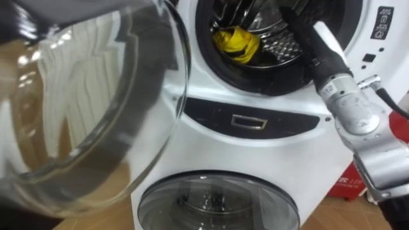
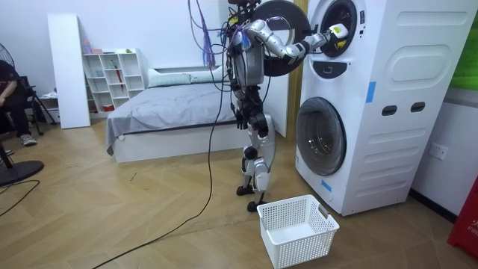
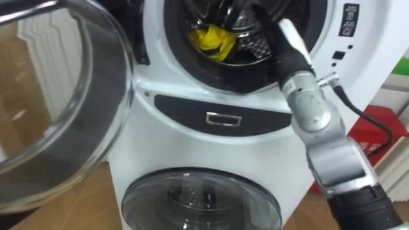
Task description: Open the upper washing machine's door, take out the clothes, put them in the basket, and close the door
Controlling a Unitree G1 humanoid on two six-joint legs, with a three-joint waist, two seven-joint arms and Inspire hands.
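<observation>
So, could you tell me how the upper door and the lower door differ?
The upper door is swung wide open to the robot's left; the lower door is shut. With the upper door aside, a yellow cloth shows uncovered inside; the lower door's glass covers its opening. Both are round, glass-fronted doors on one white machine.

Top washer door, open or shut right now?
Open. The glass door is swung out to the robot's left, leaving the drum uncovered with the yellow garment visible inside.
</observation>
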